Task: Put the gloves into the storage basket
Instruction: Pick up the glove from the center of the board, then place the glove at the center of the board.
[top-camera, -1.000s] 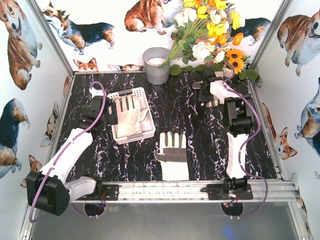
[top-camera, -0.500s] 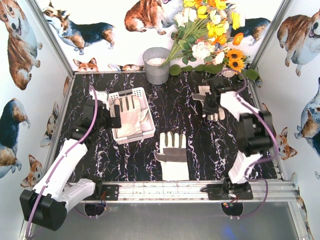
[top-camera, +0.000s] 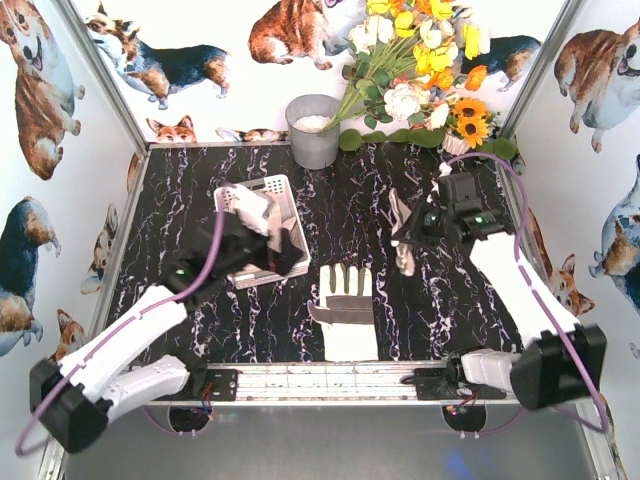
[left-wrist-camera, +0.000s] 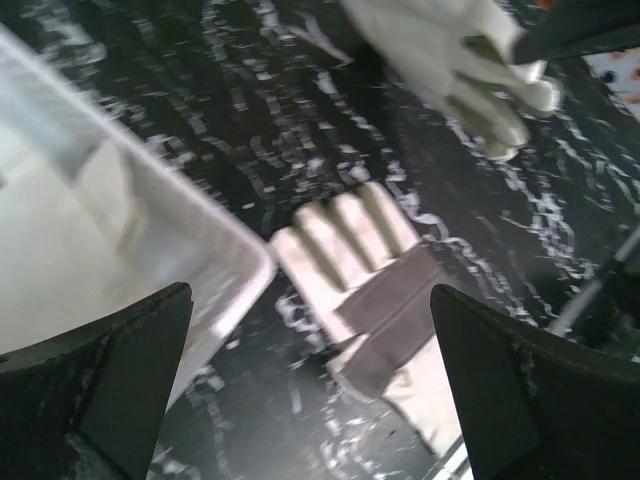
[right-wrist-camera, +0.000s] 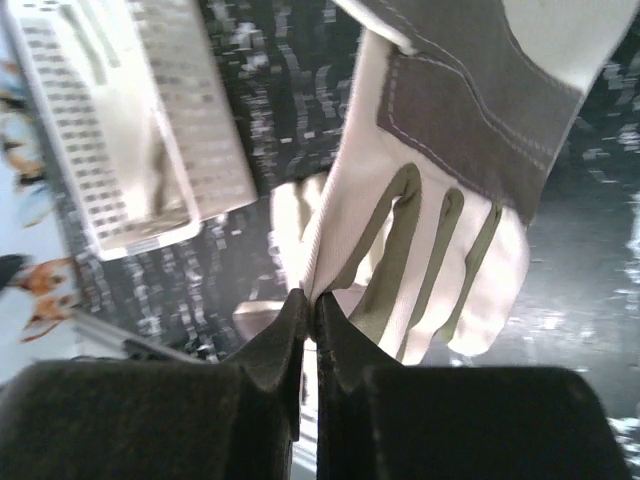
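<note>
Pinching a glove (right-wrist-camera: 400, 235) — right jaws closed

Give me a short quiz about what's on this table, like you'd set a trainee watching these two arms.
1. True or false: the right gripper is shut on a lifted glove.
2. How many gloves lie flat on the black table, outside the storage basket?
3. Pick one: which gripper stands open, A) left or B) right?

Key:
1. True.
2. One, the loose glove.
3. A, the left gripper, which hangs over the storage basket.
</note>
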